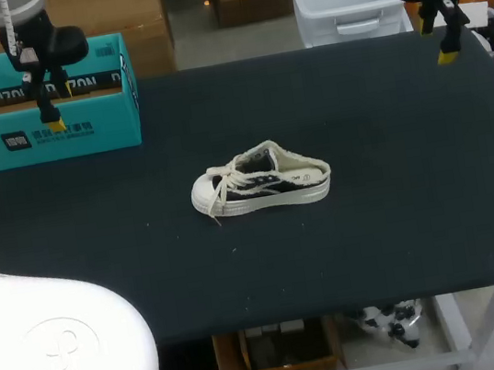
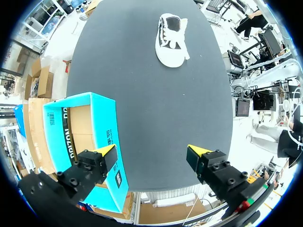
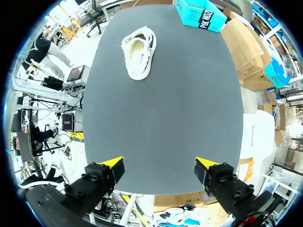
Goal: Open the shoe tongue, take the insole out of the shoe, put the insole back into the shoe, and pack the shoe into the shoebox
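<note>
Spreading across most of the head view, the dark counter (image 1: 401,218) carries a teal shoebox (image 1: 81,131) at the upper left, open side up, and a black-and-cream shoe (image 1: 261,183) near the middle, upright on its sole with the toe toward the frame's left. The left hand (image 2: 151,153) hangs above the shoebox with its fingers spread and empty. The right hand (image 3: 160,164) hangs over the upper right corner, likewise released, and both are well apart from the shoe. Nothing looks begun, so opening the tongue is probably the step in hand. To do it well, one hand should likely pin the heel end, since a light shoe may slide. The other should pinch the tongue's free edge rather than the loose laces (image 1: 224,184) and draw it toward the toe.
</note>
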`<action>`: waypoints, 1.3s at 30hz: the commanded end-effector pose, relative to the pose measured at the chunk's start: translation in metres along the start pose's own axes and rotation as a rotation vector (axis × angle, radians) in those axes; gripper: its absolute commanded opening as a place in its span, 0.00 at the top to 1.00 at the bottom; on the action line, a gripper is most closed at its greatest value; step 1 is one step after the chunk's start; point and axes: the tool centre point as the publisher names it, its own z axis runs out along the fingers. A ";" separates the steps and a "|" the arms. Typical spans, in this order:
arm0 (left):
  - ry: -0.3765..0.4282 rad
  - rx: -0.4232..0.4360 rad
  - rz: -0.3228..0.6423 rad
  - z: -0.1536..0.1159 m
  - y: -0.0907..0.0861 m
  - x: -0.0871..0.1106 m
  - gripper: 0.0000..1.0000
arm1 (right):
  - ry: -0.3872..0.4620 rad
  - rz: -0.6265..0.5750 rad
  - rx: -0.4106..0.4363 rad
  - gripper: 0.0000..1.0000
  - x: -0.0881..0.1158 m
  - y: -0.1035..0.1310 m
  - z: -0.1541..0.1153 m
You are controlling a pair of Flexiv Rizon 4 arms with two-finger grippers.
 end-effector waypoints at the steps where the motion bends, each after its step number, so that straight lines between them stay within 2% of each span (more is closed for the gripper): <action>1: 0.000 0.000 0.000 0.000 0.000 0.000 0.00 | 0.001 0.000 0.001 0.00 0.000 0.000 -0.001; 34: 0.000 0.000 0.000 0.000 0.000 0.000 0.00 | 0.001 0.000 0.001 0.00 0.000 0.000 -0.001; 36: -0.008 -0.017 -0.036 0.003 -0.005 0.001 0.00 | 0.007 0.000 -0.004 0.00 0.001 0.001 0.001; 39: -0.015 -0.011 -0.137 0.004 -0.011 0.006 0.00 | 0.002 0.033 -0.053 0.00 0.007 0.006 0.005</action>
